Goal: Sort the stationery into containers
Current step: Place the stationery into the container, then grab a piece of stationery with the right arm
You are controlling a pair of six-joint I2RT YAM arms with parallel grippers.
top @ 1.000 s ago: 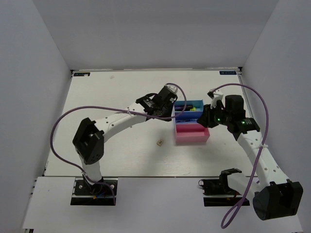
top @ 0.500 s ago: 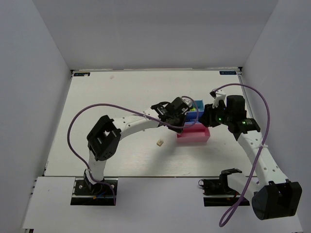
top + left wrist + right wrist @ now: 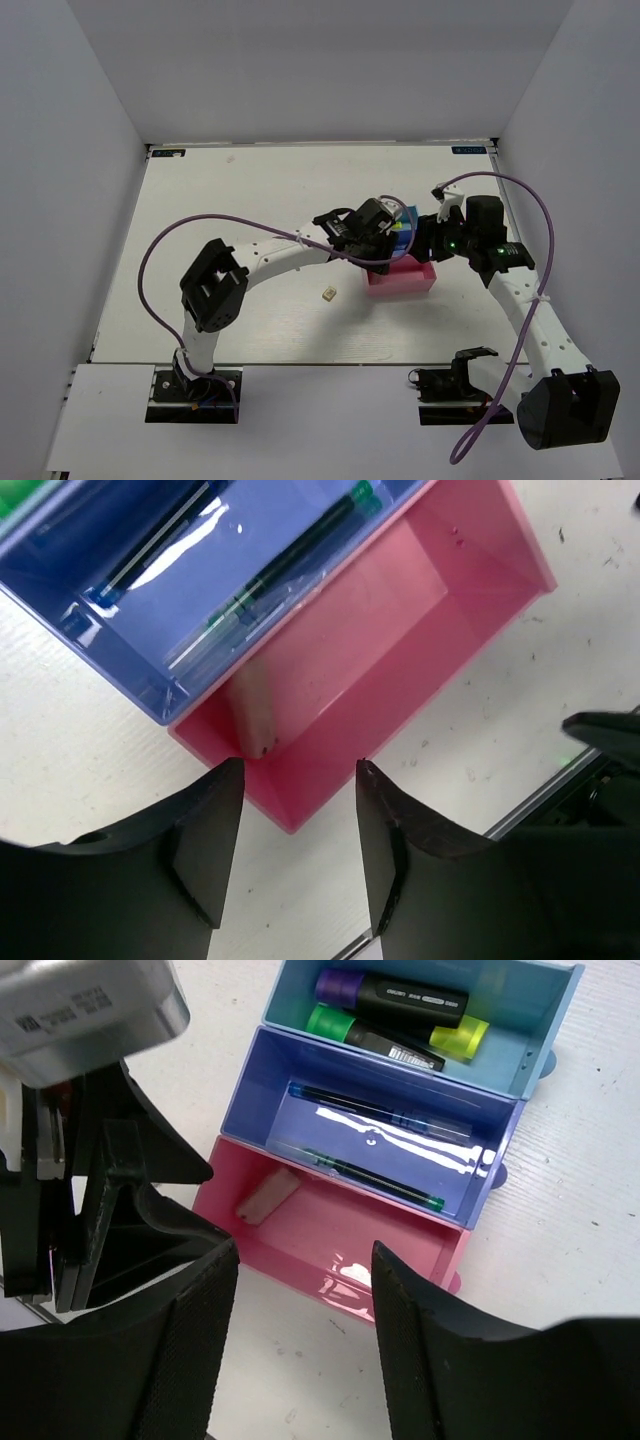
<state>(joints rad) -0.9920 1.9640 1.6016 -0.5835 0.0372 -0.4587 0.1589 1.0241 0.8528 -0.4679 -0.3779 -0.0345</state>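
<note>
Left pincer spread wide and empty above the pink tray; right pincer likewise wide, gripping nothing.
A tan block lies inside the pink tray. The dark blue tray holds two thin pens, and the cyan tray holds three markers. Another small block sits on the surface, apart from the trays.

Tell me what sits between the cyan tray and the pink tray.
The dark blue tray, flush against both, with two thin pens lying inside. The right wrist view shows it most clearly.

Pink tray; blue tray; cyan tray
</note>
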